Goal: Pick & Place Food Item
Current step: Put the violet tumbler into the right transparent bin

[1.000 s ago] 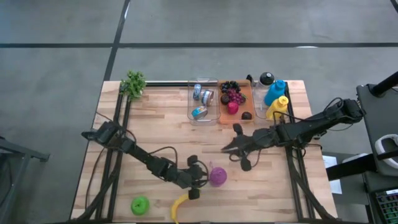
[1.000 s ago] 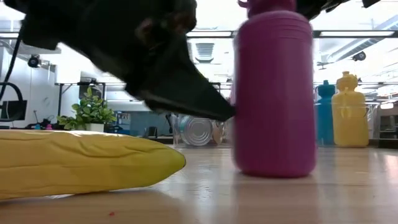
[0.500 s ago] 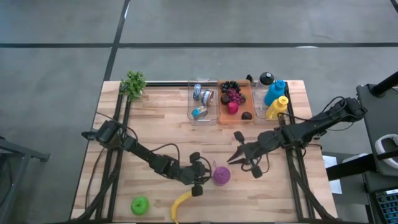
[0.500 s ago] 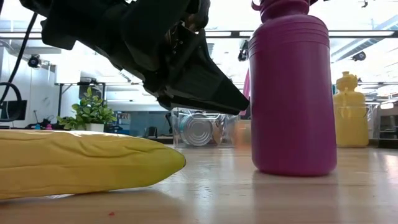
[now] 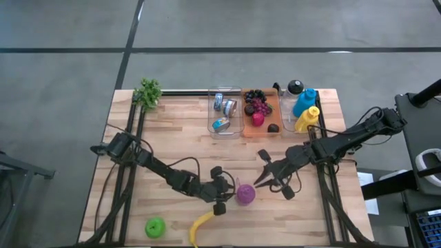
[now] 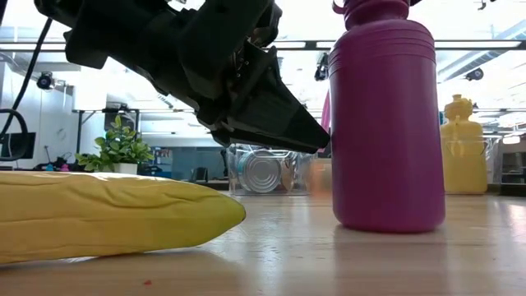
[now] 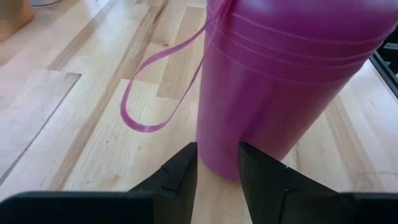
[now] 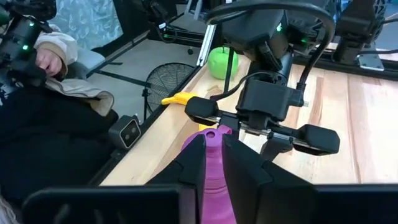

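High view: your left tool (image 5: 227, 196) sat at the purple bottle (image 5: 245, 194) near the desk's (image 5: 179, 138) front edge; your right tool (image 5: 262, 180) reached it from the other side. The banana (image 5: 199, 226) and green apple (image 5: 156, 226) lay just beside.

Low view: the bottle stood upright.

Left wrist view: narrowly parted fingers (image 7: 180, 177) faced the bottle's base, gripping nothing.

Right wrist view: nearly closed fingers (image 8: 196, 163) flanked the bottle's cap; a hold could not be told.
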Tool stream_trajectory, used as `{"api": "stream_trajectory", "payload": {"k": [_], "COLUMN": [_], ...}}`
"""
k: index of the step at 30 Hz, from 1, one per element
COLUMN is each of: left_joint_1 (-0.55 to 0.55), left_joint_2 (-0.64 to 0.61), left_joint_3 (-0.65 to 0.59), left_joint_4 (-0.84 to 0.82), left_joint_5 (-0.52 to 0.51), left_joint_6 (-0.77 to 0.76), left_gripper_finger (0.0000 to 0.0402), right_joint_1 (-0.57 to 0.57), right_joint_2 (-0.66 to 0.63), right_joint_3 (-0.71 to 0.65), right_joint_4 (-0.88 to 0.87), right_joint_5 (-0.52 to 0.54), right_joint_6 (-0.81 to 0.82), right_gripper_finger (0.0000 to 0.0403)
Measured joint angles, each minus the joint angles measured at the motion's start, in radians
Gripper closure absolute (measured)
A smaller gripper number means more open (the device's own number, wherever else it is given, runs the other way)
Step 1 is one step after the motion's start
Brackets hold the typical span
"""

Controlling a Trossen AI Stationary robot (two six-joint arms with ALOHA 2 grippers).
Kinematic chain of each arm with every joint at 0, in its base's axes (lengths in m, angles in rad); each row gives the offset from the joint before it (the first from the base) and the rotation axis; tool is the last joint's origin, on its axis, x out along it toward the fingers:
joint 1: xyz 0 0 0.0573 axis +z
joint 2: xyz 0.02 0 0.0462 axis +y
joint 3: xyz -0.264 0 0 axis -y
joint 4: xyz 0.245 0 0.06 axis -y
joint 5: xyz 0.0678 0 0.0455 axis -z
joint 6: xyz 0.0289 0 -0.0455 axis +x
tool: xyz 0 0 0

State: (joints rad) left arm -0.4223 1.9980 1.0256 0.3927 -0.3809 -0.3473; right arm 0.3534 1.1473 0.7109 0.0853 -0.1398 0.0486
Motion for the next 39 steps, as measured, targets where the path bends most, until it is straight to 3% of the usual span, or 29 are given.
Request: {"api": "stream_trajectory", "payload": {"k": [11, 19, 39], "left_joint_1": [0.006, 0.008, 0.01], "left_joint_2": [0.0, 0.0, 0.0], "left_joint_3": [0.0, -0.001, -0.001], "left_joint_4": [0.0, -0.001, -0.001], "left_joint_5": [0.0, 0.0, 0.0], "left_joint_6": [0.0, 0.0, 0.001], "left_gripper_finger": [0.0284, 0.0284, 0.0284], "right_joint_1": [0.0, 0.0, 0.0], "right_joint_2": [0.016, 0.083, 0.234], "right_joint_3": [0.0, 0.005, 0.038], "right_joint_4": [0.018, 0.108, 0.179], "right_joint_5": [0.008, 0.004, -0.004], "right_joint_6": [-0.018, -0.032, -0.026], "right_gripper_finger": [0.0257, 0.0218, 0.0233]}}
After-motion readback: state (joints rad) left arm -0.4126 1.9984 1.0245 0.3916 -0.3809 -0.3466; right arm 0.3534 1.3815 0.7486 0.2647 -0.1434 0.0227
